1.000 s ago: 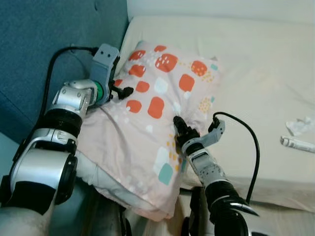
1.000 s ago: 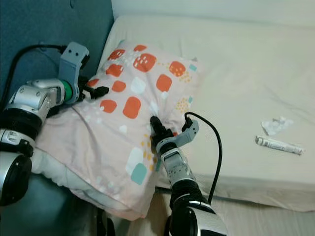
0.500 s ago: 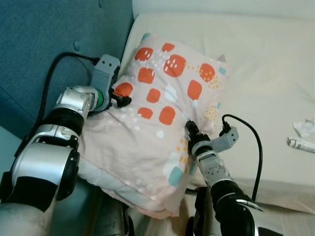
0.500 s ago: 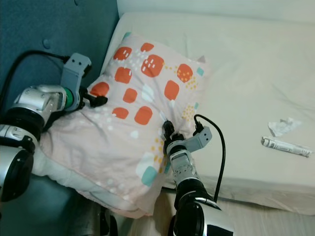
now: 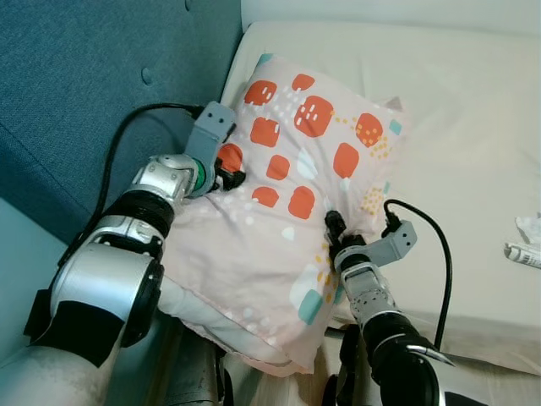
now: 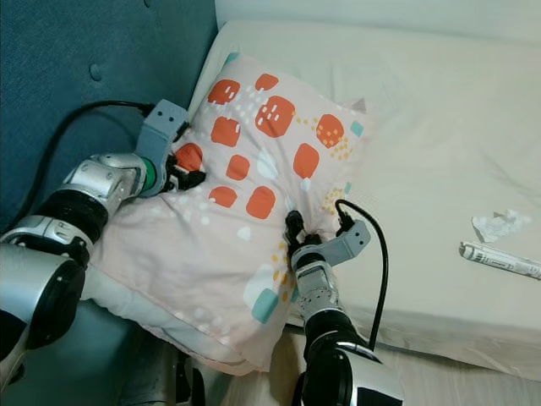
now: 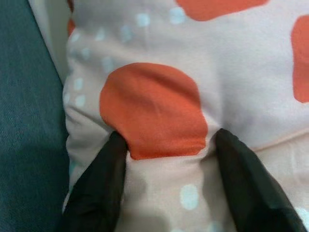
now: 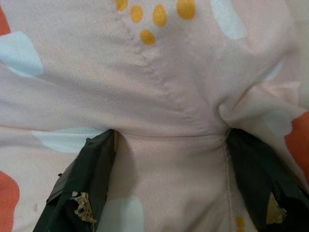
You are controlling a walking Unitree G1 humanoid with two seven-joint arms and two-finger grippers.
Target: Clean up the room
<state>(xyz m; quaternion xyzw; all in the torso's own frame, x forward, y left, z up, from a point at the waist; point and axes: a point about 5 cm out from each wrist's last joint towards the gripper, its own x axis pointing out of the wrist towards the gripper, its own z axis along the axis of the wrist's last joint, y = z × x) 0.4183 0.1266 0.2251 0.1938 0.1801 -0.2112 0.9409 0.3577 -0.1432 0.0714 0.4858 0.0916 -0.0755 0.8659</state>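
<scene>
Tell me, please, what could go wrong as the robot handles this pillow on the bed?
Both claws, left claw and right claw, pinch only folds of the pillow cover, so the fabric may slip free. The pillow's near corner overhangs the bed edge; if released, it could slide to the floor.

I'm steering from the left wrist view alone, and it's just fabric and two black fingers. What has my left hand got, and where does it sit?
Observer: The left hand grips the patterned pillow at its edge nearest the blue headboard.
Operator: Is the other arm helping?
Observer: Yes, the right hand pinches the pillow's opposite edge, over the mattress.
Operator: Anything else lying on the bed?
Observer: A crumpled tissue and a rolled paper lie on the mattress to the robot's right, apart from the pillow.
</scene>
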